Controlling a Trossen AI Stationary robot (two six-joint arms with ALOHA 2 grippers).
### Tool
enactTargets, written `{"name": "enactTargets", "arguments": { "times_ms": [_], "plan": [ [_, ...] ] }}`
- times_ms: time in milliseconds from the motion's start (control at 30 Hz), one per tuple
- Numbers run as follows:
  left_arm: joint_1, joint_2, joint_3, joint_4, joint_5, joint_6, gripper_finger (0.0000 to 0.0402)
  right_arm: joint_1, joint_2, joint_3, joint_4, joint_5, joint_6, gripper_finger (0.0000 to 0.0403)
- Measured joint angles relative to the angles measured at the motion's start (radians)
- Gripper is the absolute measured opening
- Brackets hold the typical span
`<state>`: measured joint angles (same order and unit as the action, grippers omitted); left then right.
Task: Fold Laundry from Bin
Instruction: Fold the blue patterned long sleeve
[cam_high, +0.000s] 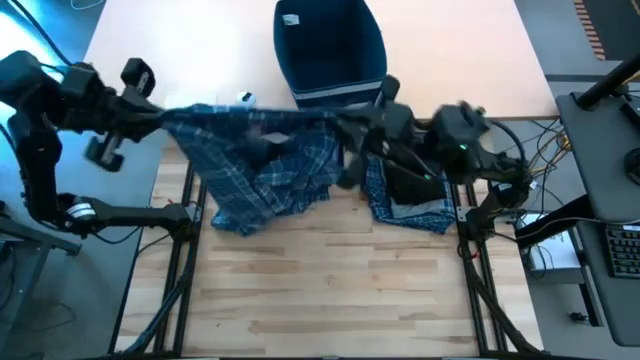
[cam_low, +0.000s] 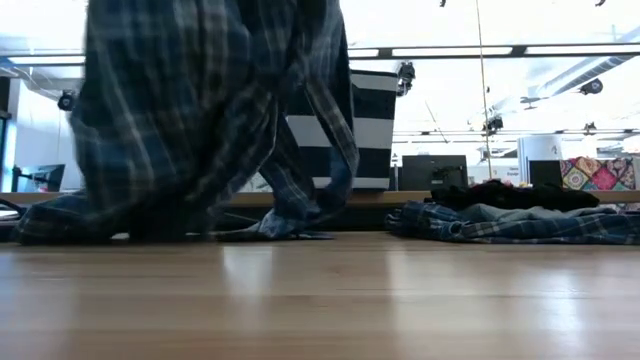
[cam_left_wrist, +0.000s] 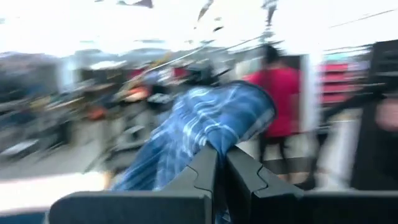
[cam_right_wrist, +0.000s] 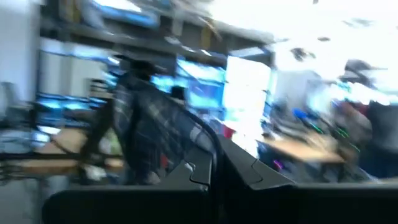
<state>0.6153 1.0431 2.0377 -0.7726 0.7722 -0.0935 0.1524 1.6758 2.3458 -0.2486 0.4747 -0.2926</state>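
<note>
Both pincers, left gripper (cam_high: 168, 118) and right gripper (cam_high: 345, 125), clamped tight on plaid garment (cam_high: 265, 165). Stretched above table (cam_high: 320, 290), just before bin (cam_high: 330, 50). Risk: thin pinch slipping, hem dragging neighbouring laundry pile (cam_high: 410, 205).

Blue-white plaid garment (cam_high: 265, 165) (navy bin (cam_high: 330, 45))

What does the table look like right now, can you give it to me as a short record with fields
held item: plaid garment, stretched between both grippers, lower part draping onto the table
left gripper: shut on one end of the garment
right gripper: shut on the other end
bin: at the far edge, behind the garment
other laundry: pile of clothes on the table under the right arm
</note>
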Motion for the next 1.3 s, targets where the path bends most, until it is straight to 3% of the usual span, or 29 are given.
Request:
{"name": "enactTargets", "arguments": {
  "times_ms": [100, 167, 300, 367, 500, 700, 867, 967, 1133, 1300],
  "plan": [
    [-0.021, 0.026, 0.020, 0.049, 0.022, 0.009, 0.0000, 0.024, -0.003, 0.009, 0.016, -0.018, -0.068, 0.0009],
    [-0.022, 0.035, 0.016, 0.005, -0.113, 0.069, 0.0000, 0.013, -0.003, 0.008, -0.006, 0.036, -0.090, 0.0009],
    [-0.021, 0.047, -0.055, -0.164, -0.514, 0.183, 0.0000, -0.068, 0.027, 0.008, -0.189, 0.128, -0.041, 0.0009],
    [-0.021, 0.060, -0.126, -0.218, -0.576, 0.170, 0.0000, -0.118, 0.048, 0.006, -0.338, 0.123, 0.043, 0.0009],
    [-0.024, 0.077, -0.303, -0.268, -0.534, 0.129, 0.0000, -0.214, 0.118, 0.003, -0.616, -0.001, 0.201, 0.0009],
    [-0.075, 0.063, -0.525, -0.381, -0.270, 0.062, 0.0000, -0.231, 0.240, -0.002, -0.877, -0.252, 0.241, 0.0009],
    [-0.296, 0.029, -0.678, -0.320, -0.178, -0.112, 0.0000, -0.133, 0.344, -0.006, -1.082, -0.338, 0.230, 0.0027],
    [-0.483, 0.018, -0.764, -0.226, -0.190, -0.220, 0.0000, -0.076, 0.368, -0.006, -1.143, -0.369, 0.238, 0.0059],
    [-0.793, 0.029, -0.902, 0.023, -0.389, -0.459, 0.0000, 0.007, 0.353, -0.007, -1.175, -0.367, 0.238, 0.0133],
    [-1.060, 0.093, -0.987, 0.165, -0.620, -0.682, 0.0000, 0.100, 0.299, -0.017, -1.221, -0.358, 0.177, 0.0190]
  ]
}}
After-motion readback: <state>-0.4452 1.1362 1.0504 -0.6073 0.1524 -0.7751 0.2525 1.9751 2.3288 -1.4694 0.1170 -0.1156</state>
